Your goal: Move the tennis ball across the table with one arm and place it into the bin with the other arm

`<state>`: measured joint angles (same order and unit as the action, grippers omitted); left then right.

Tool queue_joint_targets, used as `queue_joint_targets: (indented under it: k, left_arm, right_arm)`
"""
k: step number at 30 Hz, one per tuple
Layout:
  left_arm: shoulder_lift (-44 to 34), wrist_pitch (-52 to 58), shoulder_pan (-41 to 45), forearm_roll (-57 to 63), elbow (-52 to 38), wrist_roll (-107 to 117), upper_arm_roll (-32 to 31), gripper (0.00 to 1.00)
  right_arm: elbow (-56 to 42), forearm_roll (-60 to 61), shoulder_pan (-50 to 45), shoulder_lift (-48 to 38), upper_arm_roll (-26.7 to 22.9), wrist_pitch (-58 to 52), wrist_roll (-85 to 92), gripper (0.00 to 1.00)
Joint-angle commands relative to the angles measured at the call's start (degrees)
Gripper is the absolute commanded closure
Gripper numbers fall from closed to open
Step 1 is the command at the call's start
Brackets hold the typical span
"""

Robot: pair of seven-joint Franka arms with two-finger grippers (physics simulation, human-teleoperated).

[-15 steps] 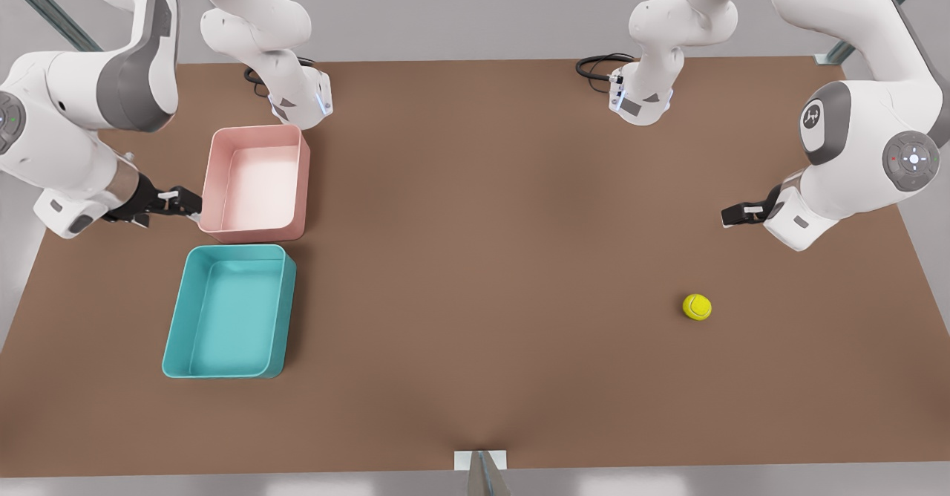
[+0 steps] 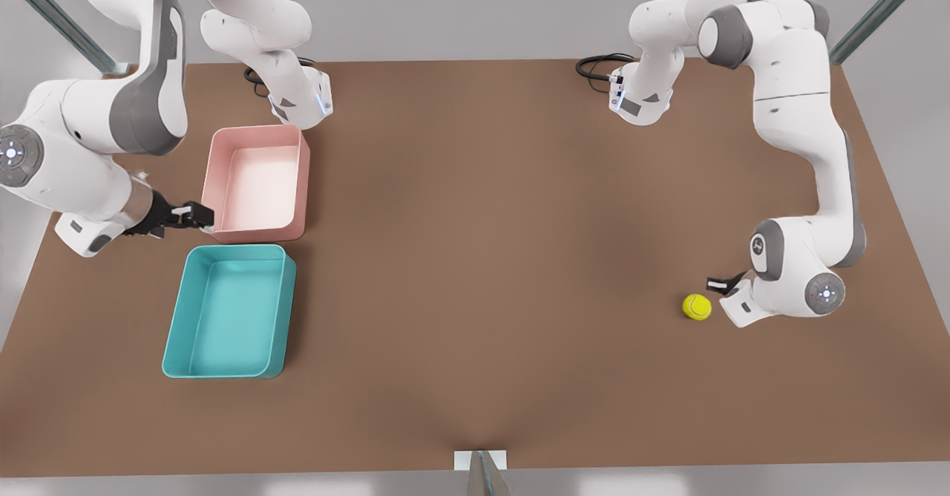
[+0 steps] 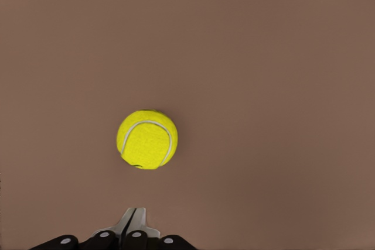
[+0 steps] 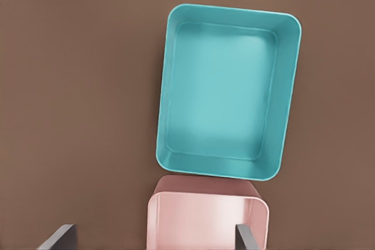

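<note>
Worktop [image 2: 475,258]: large, flat, matte brown rectangle carrying every item listed.

Right pincer [image 2: 194,217]: at the front view's left, hanging above the worktop beside the near left corner of the pink bin. In the right wrist view its two fingertips [image 4: 58,239] stand far apart, spread wide and holding nothing. This arm waits.

Pink bin [image 2: 256,183]: shallow rectangular tray with rounded corners, on the worktop at the front view's left, nearer the arm bases than the teal one.

Bin [image 2: 230,310]: teal shallow rectangular tray with rounded corners, just in front of the pink bin, their short sides nearly touching. Interior bare. In the right wrist view it [image 4: 228,89] lies just beyond the pink bin [image 4: 208,221].

Tennis ball [image 2: 697,307]: bright yellow-green with a pale curved seam, resting on the bare worktop at the front view's right, well apart from both bins. In the left wrist view it [image 3: 147,139] lies just ahead of the fingertips.

Left pincer [image 2: 717,285]: low over the worktop at the front view's right, just beside the ball and not touching it. In the left wrist view its fingertips [image 3: 124,224] are pressed together, gripping nothing.
</note>
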<state>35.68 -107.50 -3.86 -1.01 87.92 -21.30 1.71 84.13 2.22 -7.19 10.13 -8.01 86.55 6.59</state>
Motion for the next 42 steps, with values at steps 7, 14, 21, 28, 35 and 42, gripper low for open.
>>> queue_joint_targets:
  k: [7, 14, 21, 28, 35, 42]
  left_arm:
    - [3.61, -12.99, -3.61, -0.57, 0.84, -97.09, -0.04, 0.79]
    - [4.49, -18.97, -3.7, -0.13, 3.83, -92.44, -0.13, 0.79]
    - [4.93, -22.22, -3.7, 4.35, 7.0, -81.89, -0.13, 0.79]
    - [5.19, -22.4, -3.26, 4.35, 6.82, -90.76, -0.13, 0.79]
    - [5.63, -22.31, 3.95, 4.52, 6.82, -47.11, -8.12, 0.79]
    - [1.77, 2.77, 3.77, 7.44, -4.31, -8.29, -9.98, 0.79]
  right_arm:
    - [1.47, 0.68, 0.07, 0.77, 0.01, 0.82, 0.18, 0.0]
    - [1.38, 0.51, -0.02, 0.85, 0.01, 1.26, 0.09, 0.0]
    - [0.86, 0.6, 0.16, 1.64, 0.01, 1.34, 0.09, 0.0]
    - [0.42, -0.02, 0.16, 1.38, -0.08, 1.96, 0.71, 0.0]
    - [0.77, -0.37, 0.86, 1.29, 0.01, 1.43, 1.15, 0.0]
    - [0.68, 0.16, 0.78, 1.56, 0.01, 1.7, 1.15, 0.0]
